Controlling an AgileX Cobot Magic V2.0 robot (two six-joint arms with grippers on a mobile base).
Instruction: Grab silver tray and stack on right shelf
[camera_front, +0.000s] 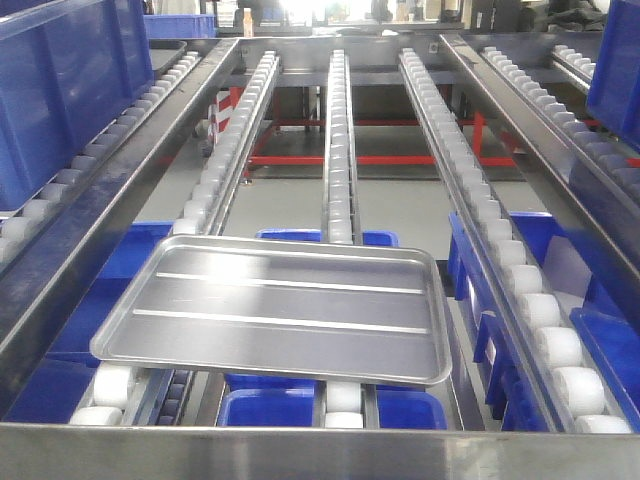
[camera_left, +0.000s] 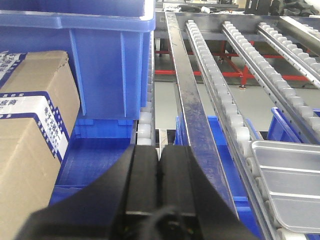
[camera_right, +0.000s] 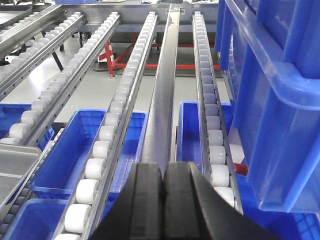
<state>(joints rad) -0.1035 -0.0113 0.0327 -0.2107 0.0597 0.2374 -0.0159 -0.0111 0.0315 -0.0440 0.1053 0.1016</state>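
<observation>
The silver tray is shiny with two raised ribs. It lies flat across the white-roller rails near the front of a rack with wide gaps and blue bins below. My left gripper is shut and empty, left of the silver tray's corner and apart from it. My right gripper is also shut and empty, over a steel rail, with the silver tray's edge far to its left. Neither gripper shows in the front view. The right shelf is out of view.
A large blue crate and a cardboard box stand left of the left gripper. Another large blue crate stands close on the right gripper's right. A steel front bar crosses the rack's near edge. Blue bins sit below the rails.
</observation>
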